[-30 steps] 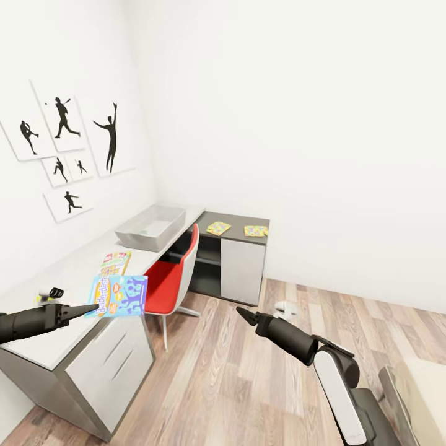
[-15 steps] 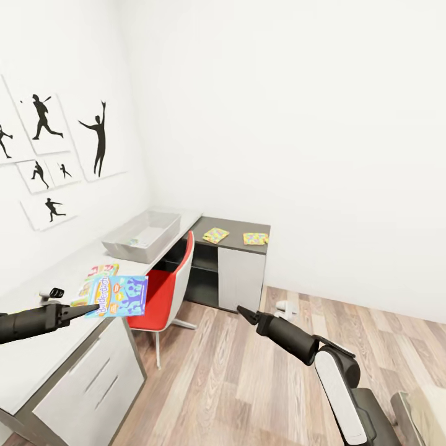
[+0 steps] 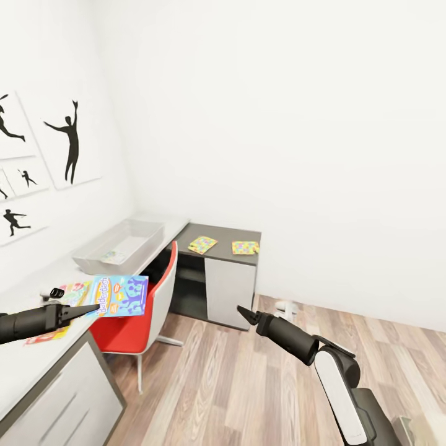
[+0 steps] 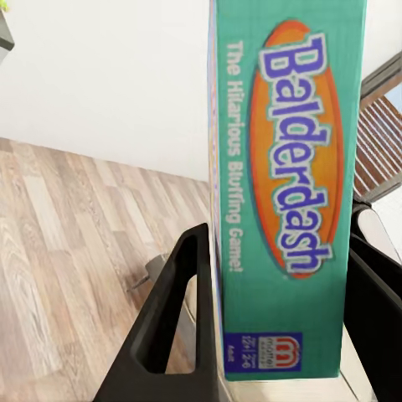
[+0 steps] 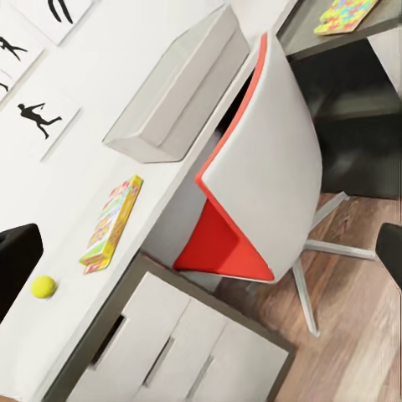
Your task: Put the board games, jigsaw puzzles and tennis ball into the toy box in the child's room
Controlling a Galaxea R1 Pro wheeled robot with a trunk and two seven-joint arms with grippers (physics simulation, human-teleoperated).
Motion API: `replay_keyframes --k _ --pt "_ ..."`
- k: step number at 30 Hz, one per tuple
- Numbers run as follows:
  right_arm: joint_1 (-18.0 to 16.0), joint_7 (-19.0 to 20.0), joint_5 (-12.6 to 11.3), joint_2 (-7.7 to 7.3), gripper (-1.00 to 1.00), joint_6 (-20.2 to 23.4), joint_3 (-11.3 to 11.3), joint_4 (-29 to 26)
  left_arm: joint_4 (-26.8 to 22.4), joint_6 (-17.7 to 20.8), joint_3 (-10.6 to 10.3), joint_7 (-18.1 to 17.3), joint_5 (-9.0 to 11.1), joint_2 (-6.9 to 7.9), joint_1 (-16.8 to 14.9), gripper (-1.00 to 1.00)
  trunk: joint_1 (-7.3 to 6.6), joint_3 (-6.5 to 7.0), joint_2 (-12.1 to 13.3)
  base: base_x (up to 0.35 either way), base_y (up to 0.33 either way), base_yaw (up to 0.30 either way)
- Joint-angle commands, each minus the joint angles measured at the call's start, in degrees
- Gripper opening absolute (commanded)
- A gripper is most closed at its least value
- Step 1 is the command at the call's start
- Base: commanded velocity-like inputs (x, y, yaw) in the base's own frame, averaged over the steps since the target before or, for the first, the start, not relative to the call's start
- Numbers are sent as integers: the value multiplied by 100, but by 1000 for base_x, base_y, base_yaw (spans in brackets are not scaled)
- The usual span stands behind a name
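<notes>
My left gripper (image 3: 90, 308) is shut on a blue-green "Balderdash" board game (image 3: 119, 296) and holds it above the desk's near edge. In the left wrist view the game box (image 4: 289, 193) stands on edge between the two dark fingers (image 4: 180, 318). The translucent grey toy box (image 3: 118, 246) sits further back on the pale table (image 3: 25, 365). A Skip-Bo board game (image 5: 110, 222) and the tennis ball (image 5: 43, 286) lie on the desk nearer me. Two jigsaw puzzles (image 3: 202, 244) (image 3: 245, 248) rest on the lower dark section. My right gripper (image 3: 241, 313) hangs open over the floor.
A red chair (image 3: 139, 310) is tucked under the desk between me and the toy box. White drawers (image 5: 167, 352) front the near desk end. Black silhouette prints (image 3: 68, 145) hang on the left wall. A small white object (image 3: 286, 306) lies on the wood floor by the wall.
The whole view has shifted: the desk, chair and wall prints slide left and grow closer. Both arms keep their pose, and the left gripper still holds the game.
</notes>
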Motion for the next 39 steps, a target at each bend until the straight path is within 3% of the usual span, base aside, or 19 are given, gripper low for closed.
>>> replay_keyframes --k 1,16,25,28,31,33,39 --pt "-5 3 -1 3 100 29 -7 -3 -2 56 -1 -23 4 3 -5 -100 5 -9 -7 314 -97 -9" --pt "-4 10 1 3 100 30 -7 -3 -2 51 -3 -23 6 3 -2 -100 5 -2 -7 314 -95 -8" --pt "-3 12 1 3 100 30 -7 -3 -2 51 16 -23 13 37 -1 -100 5 51 -7 320 -19 -160" --pt "-1 12 1 3 100 30 -7 -3 -2 59 136 -23 146 78 0 -100 5 59 -7 312 -1 -72" --pt "-4 12 1 1 100 35 -9 -3 -25 82 298 -23 492 207 1 -100 5 62 -7 301 0 -23" --pt "-4 12 1 -2 100 37 -10 -3 -29 90 332 -23 621 259 1 -100 5 62 -7 290 0 -9" --pt "-5 12 1 -6 100 38 -14 -3 -28 99 350 -23 728 309 1 -100 5 63 -7 293 21 -2"
